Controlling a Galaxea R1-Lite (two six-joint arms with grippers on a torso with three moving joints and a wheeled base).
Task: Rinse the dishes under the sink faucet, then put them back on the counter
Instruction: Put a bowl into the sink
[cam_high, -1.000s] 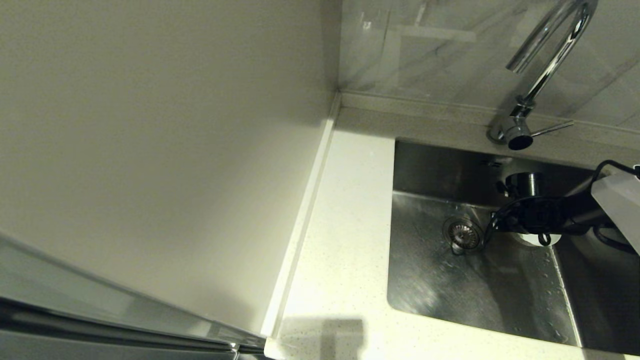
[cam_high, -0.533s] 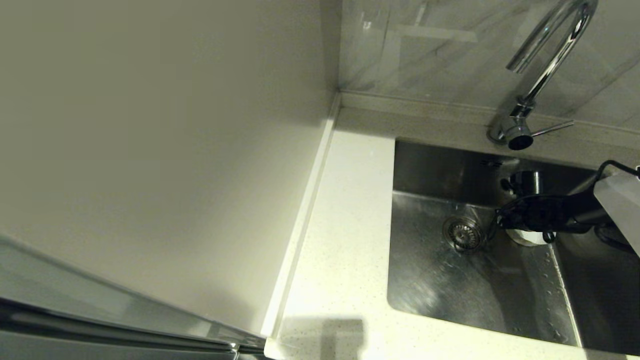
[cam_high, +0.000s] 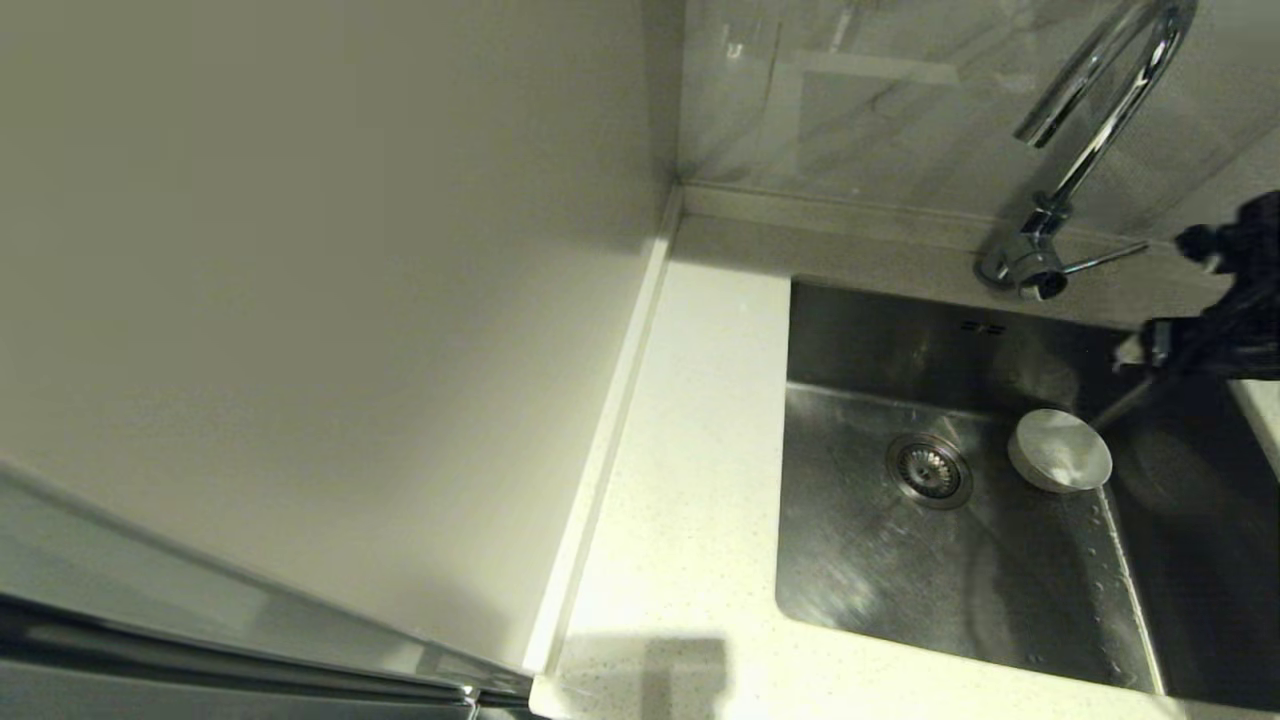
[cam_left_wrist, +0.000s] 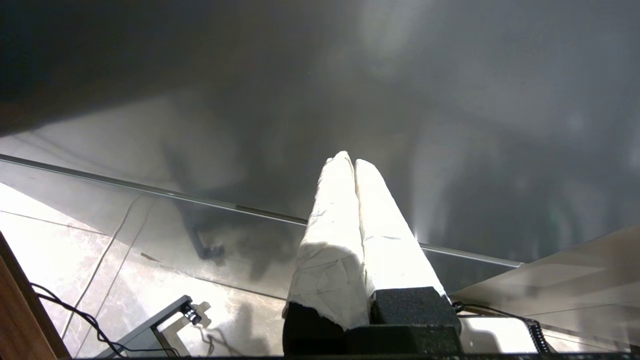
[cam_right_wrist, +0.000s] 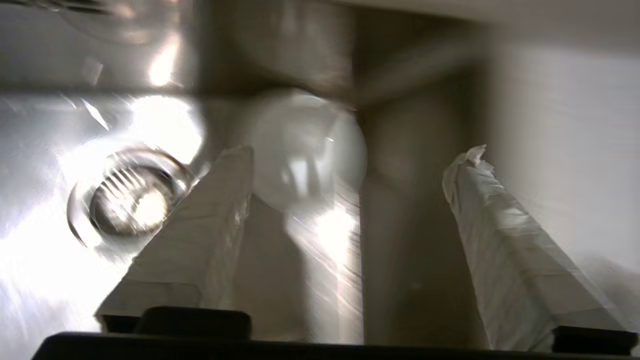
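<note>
One small pale round bowl (cam_high: 1060, 450) sits upright on the floor of the steel sink (cam_high: 900, 590), just right of the drain strainer (cam_high: 928, 469). My right gripper (cam_right_wrist: 355, 152) hangs open above it, with the bowl (cam_right_wrist: 310, 145) seen past its taped fingers and nothing between them. In the head view the right arm (cam_high: 1225, 320) is raised at the sink's right edge, below the faucet lever (cam_high: 1105, 258). The chrome faucet (cam_high: 1090, 130) runs no water. The other two bowls are out of view. My left gripper (cam_left_wrist: 350, 160) is parked, shut and empty.
The white speckled counter (cam_high: 690, 450) runs along the sink's left side and front, with a raised edge strip (cam_high: 610, 420) against the cream wall panel. Water drops lie on the sink floor at the right. The left wrist view shows floor tiles and cables.
My right gripper was low over the bowl in the sink. It has let go, risen and pulled back to the right, and the bowl now stands uncovered beside the drain.
</note>
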